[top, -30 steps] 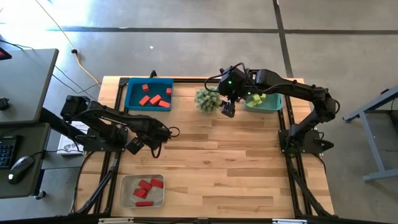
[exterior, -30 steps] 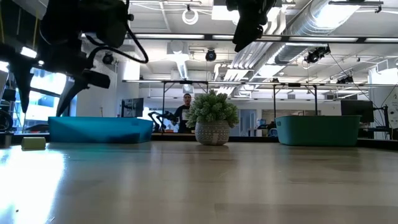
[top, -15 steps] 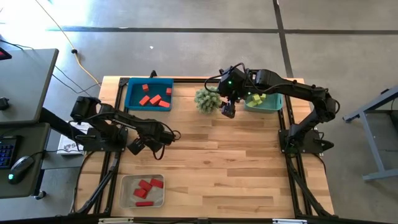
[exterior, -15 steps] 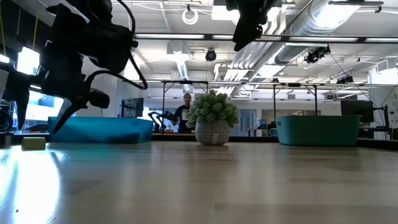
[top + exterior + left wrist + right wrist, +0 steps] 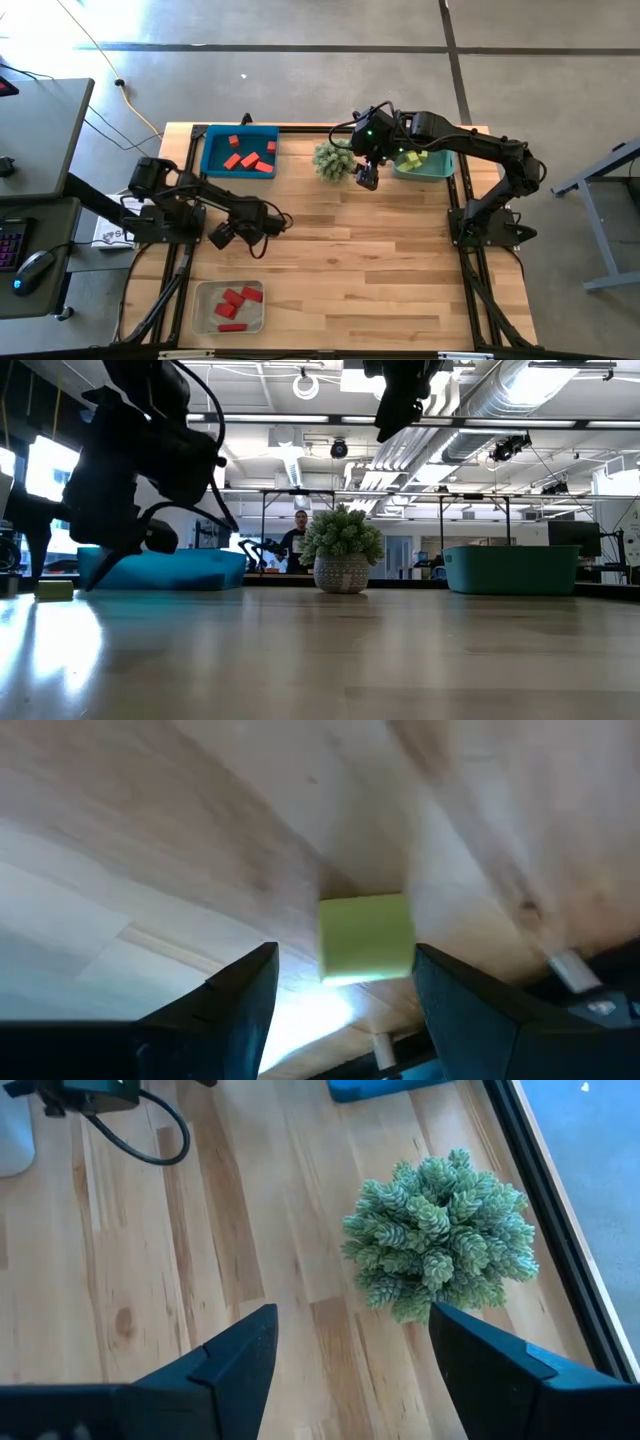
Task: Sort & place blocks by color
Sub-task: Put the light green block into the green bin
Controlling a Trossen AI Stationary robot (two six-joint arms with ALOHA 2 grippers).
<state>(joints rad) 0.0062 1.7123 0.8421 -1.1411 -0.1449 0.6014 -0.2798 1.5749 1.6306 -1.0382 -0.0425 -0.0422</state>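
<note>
Yellow-green block (image 5: 366, 938) lay loose on the bare wood near the table's left edge (image 5: 196, 240), framed between the spread fingers of the left gripper (image 5: 222, 236), which held nothing. Picking it up seemed the step in hand: descend, straddle, close. Open wood lay all round; right gripper (image 5: 367, 180) waited, fingers apart, beside the plant (image 5: 332, 158)

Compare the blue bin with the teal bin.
The blue bin sits at the table's far left; the teal bin at the far right, past the plant. The blue bin holds red blocks; the teal bin holds yellow-green blocks. The right gripper hangs by the teal bin; the left gripper is well short of the blue one. Both are open-topped.
</note>
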